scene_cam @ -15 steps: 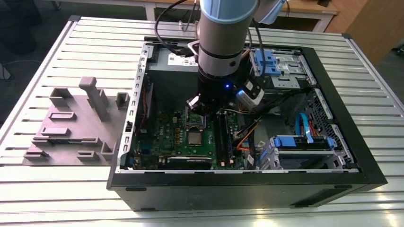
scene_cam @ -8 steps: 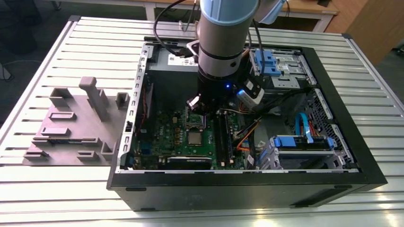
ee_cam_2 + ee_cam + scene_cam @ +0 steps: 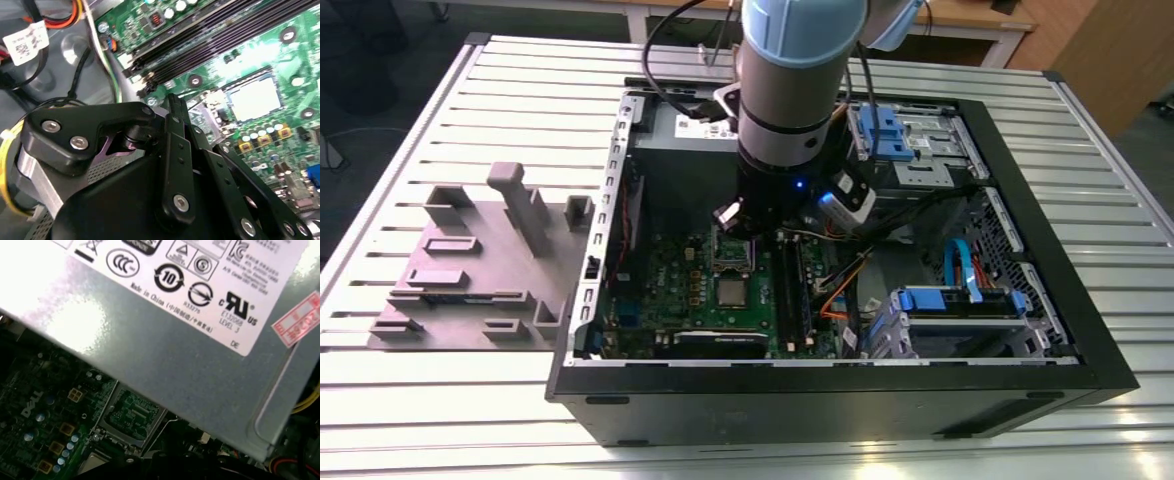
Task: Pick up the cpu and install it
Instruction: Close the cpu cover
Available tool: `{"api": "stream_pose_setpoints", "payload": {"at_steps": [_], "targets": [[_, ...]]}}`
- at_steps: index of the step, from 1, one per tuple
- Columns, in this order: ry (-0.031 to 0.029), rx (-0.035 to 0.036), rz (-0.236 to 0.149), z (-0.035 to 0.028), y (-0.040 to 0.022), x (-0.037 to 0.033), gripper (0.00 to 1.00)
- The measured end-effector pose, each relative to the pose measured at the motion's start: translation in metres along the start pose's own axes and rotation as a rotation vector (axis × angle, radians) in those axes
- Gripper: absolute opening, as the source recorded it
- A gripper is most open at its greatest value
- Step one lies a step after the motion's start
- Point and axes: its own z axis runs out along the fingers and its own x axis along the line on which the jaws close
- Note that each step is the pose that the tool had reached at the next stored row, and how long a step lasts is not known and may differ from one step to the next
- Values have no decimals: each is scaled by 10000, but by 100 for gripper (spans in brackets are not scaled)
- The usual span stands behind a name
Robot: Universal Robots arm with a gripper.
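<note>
Open computer case (image 3: pixel 854 400) lay on slatted bench (image 3: pixel 480 90). Arm reached down into case; gripper (image 3: pixel 736 232) hung low over green motherboard (image 3: pixel 674 290). Jaws were shut on nothing. Cpu (image 3: pixel 736 291) lay flat on motherboard, silvery top up, near gripper and clear of it; also seen in second wrist view (image 3: pixel 255 98). Raised metal socket frame (image 3: pixel 131 412) stood between cpu and grey power supply (image 3: pixel 165 355). Black memory slots (image 3: pixel 210 35) ran beside cpu. Grey fixture block (image 3: pixel 467 270) sat on bench at exterior view's left.
</note>
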Motion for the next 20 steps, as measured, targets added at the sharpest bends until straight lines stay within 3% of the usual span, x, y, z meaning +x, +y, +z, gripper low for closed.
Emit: {"api": "stream_pose_setpoints", "payload": {"at_steps": [1, 2, 6, 7, 9, 10, 14, 20], "targets": [[-67, -121, 5, 0, -9, 5, 10], [-108, -198, 9, -2, -22, 13, 10], [-177, -322, 17, 20, -47, 32, 10], [-214, -389, 20, 24, -46, 34, 10], [-325, -591, 27, 28, -50, 42, 10], [-346, -629, 31, 33, -50, 48, 10], [-377, -679, 51, 76, -45, 69, 10], [-378, -683, 55, 99, -47, 70, 10]]}}
